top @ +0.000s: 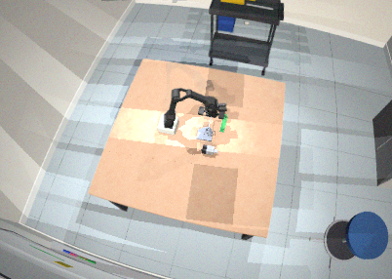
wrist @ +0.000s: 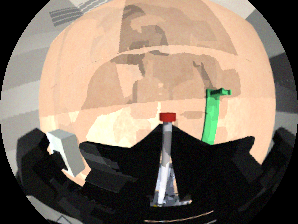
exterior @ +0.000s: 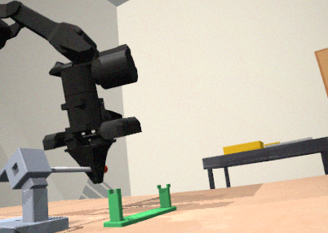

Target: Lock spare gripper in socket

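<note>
My gripper (exterior: 97,178) (wrist: 164,127) is shut on the lock pin's shaft near its red head. The lock pin (exterior: 69,169) (wrist: 167,142) lies roughly level, and its far end reaches the side of the mount's angled socket. Whether its tip is still inside the socket is unclear. The grey-blue mount (top: 205,135) (exterior: 34,200) stands on the table, with the square opening of its socket showing in the exterior view. The spare gripper (top: 211,150), white and black, lies on the table on the near side of the mount in the top view.
A green rack (top: 223,124) (exterior: 144,217) (wrist: 212,117) with two notched uprights stands beside the mount, below and to one side of my fingers. The arm's white base (top: 168,127) is left of the mount. A dark cart (top: 240,47) stands beyond the table (top: 146,175).
</note>
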`<state>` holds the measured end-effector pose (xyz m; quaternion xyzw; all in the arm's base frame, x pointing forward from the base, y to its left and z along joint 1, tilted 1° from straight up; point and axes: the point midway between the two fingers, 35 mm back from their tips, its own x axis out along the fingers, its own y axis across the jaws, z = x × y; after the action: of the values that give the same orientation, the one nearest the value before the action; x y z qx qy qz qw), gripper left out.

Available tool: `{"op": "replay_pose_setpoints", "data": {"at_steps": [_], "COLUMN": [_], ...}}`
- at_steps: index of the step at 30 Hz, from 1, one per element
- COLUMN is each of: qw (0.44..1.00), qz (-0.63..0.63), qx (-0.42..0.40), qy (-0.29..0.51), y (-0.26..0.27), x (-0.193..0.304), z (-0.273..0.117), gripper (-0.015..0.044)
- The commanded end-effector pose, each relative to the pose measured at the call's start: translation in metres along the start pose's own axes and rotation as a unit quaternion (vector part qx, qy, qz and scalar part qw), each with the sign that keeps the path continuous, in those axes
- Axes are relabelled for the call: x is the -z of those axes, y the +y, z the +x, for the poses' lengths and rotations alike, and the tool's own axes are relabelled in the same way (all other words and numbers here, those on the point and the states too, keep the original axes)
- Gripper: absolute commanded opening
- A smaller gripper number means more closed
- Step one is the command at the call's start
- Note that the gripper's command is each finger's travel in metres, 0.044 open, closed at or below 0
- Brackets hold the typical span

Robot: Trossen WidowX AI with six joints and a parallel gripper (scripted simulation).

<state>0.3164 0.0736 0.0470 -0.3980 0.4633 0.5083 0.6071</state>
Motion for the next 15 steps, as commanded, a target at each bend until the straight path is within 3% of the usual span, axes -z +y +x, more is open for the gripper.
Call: {"op": "replay_pose_setpoints", "data": {"at_steps": [1, 15], "qw": [1.000, 1.000], "qz": [0.001, 0.001], "qx": [0.001, -0.004], "qy": [0.001, 0.002], "y": [-0.0017, -0.0019], "x": [-0.0040, -0.0137], "z": [-0.0006, 0.0016], "gripper": [0.0000, 0.0000]}}
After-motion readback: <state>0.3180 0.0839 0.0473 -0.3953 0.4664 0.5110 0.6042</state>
